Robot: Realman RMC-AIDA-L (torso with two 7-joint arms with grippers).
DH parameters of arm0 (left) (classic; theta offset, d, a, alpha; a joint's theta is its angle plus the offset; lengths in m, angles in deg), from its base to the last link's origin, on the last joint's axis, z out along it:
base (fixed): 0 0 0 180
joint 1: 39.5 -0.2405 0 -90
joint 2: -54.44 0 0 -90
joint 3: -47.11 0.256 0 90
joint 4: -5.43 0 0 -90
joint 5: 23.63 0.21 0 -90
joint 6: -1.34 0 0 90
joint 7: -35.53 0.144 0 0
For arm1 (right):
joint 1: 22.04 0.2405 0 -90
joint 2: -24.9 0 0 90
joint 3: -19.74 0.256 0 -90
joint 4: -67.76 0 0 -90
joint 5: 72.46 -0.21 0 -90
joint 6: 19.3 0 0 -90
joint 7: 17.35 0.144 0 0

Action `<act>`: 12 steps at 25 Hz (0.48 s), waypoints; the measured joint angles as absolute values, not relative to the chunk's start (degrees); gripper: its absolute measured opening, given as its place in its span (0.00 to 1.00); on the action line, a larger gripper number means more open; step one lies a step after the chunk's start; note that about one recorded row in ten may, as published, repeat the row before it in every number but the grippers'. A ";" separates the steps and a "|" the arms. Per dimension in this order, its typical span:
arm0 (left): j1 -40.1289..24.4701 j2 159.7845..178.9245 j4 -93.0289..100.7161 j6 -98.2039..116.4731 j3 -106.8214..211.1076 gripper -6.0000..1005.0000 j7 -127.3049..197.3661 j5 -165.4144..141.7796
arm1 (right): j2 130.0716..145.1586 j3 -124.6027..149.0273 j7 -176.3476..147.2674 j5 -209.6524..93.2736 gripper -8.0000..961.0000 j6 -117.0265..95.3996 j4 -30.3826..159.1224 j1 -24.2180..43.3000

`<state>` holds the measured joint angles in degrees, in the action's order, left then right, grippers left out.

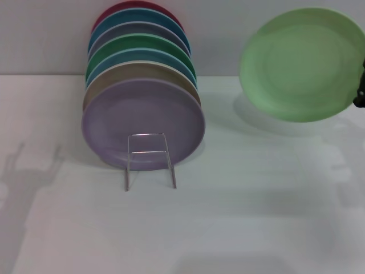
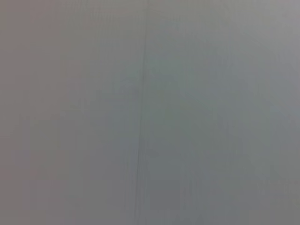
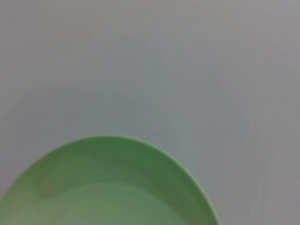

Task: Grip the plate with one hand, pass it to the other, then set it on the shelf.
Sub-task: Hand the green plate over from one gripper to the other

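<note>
The pale mint-green plate hangs tilted in the air at the right, above the white table, casting a shadow below it. Only a dark bit of my right gripper shows at the picture's right edge, clamped on the plate's right rim. The right wrist view shows the plate's inner face close up over the table. The shelf, a thin wire rack, stands left of centre with its front loop free. My left gripper is out of view; its wrist view shows only plain grey surface.
Several plates stand upright in the rack, a lavender plate in front, then tan, blue, darker green and others behind. The white table stretches around the rack. An arm's shadow lies at the left.
</note>
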<state>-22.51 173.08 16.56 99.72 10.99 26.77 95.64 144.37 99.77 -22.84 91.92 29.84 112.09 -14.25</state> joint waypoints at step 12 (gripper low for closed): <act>-22.72 173.35 19.54 99.52 11.03 0.79 26.86 95.59 | 144.34 99.65 -11.82 90.67 0.03 49.43 85.24 -2.26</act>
